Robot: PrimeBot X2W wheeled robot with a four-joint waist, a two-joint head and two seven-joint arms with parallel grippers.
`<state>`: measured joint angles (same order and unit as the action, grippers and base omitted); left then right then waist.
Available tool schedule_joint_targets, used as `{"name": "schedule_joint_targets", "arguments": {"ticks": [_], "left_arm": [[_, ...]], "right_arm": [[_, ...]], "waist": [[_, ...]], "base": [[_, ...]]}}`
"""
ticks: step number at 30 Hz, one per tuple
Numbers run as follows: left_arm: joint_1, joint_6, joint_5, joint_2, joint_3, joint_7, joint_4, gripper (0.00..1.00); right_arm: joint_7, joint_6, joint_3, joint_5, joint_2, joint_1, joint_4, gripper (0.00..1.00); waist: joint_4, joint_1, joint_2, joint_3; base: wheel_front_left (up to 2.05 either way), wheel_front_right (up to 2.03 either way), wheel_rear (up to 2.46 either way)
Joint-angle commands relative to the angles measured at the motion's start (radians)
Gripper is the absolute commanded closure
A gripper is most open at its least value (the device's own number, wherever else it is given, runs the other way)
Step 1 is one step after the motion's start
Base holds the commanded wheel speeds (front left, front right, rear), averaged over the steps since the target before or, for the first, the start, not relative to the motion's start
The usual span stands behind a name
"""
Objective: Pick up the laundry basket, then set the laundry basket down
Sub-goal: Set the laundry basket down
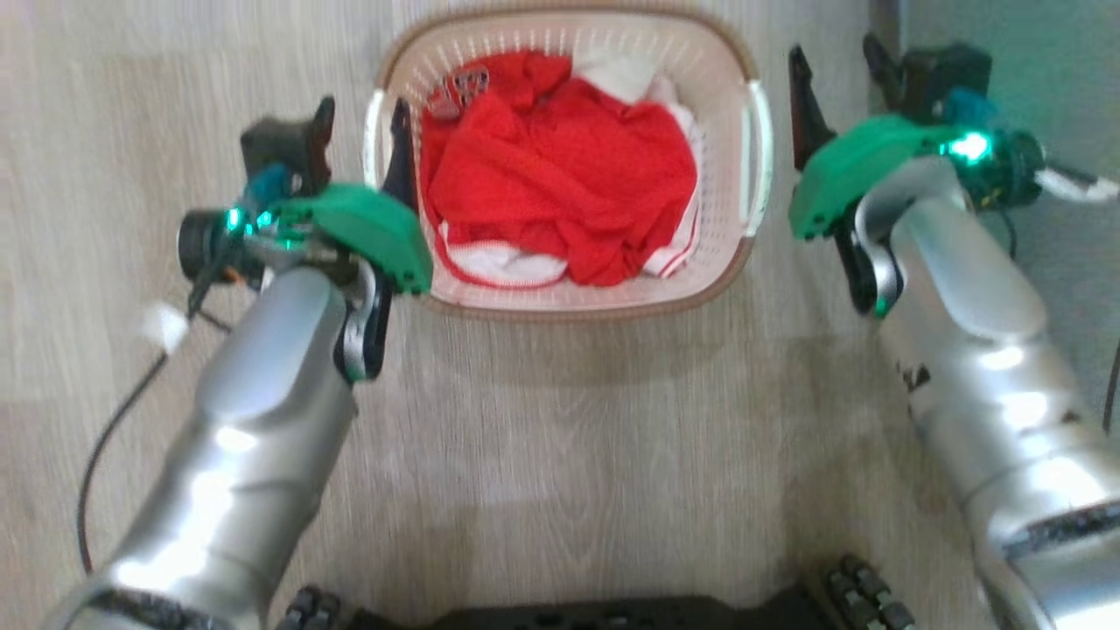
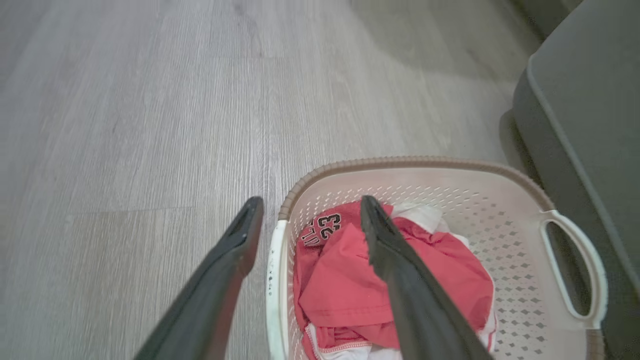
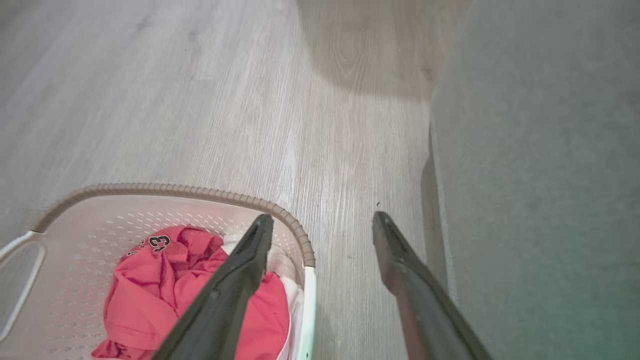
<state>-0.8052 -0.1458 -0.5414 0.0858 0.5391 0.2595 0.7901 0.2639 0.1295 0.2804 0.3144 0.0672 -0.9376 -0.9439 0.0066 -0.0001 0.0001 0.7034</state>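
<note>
The laundry basket (image 1: 577, 306) is found upright on the wood-look floor (image 1: 560, 437). A cream perforated body of rounded rectangular form is recorded, with a brown woven-look rim and white side handles (image 1: 758, 149). A crumpled red garment (image 1: 560, 166) with printed numerals and some white cloth (image 1: 626, 74) are contained.
</note>
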Motion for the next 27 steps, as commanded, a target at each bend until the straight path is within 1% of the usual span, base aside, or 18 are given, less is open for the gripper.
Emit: {"name": "schedule_joint_targets", "arguments": {"ticks": [1,5,10,17,18,22,27], "left_arm": [[0.058,0.008,0.044,0.027,-0.062,0.002,-0.068,0.00],[0.168,0.027,0.137,0.015,-0.146,0.002,-0.180,0.00],[0.298,0.058,0.220,-0.007,-0.231,0.002,-0.301,0.00],[0.465,0.087,0.299,-0.025,-0.294,0.002,-0.427,0.00],[0.465,0.087,0.299,-0.025,-0.294,0.002,-0.427,0.00],[0.555,0.087,0.317,-0.031,-0.323,0.002,-0.491,0.00],[0.658,0.077,0.332,-0.034,-0.351,0.002,-0.560,0.00]], "right_arm": [[-0.002,0.001,-0.007,-0.021,-0.017,0.078,0.057,0.00],[-0.002,0.001,-0.035,-0.046,-0.017,0.174,0.144,0.00],[-0.002,0.001,-0.071,-0.070,-0.017,0.291,0.273,0.00],[-0.002,0.001,-0.090,-0.098,-0.017,0.459,0.445,0.00],[-0.002,0.001,-0.090,-0.098,-0.017,0.459,0.445,0.00],[-0.002,0.001,-0.102,-0.111,-0.017,0.551,0.533,0.00],[-0.002,0.001,-0.126,-0.113,-0.017,0.663,0.636,0.00]], "waist": [[-0.005,0.0001,-0.0001,-0.098],[-0.007,0.0001,-0.0001,-0.191],[-0.004,0.0001,-0.0001,-0.299],[-0.003,0.0001,-0.0001,-0.435],[-0.003,0.0001,-0.0001,-0.435],[-0.007,0.0001,-0.0001,-0.497],[-0.008,0.0001,-0.0001,-0.558]], "base": [[0.00,0.00,0.00],[0.00,0.00,0.00],[0.00,0.00,0.00],[0.00,0.00,0.00],[0.00,0.00,0.00],[0.00,0.00,0.00],[0.00,0.00,0.00]]}}
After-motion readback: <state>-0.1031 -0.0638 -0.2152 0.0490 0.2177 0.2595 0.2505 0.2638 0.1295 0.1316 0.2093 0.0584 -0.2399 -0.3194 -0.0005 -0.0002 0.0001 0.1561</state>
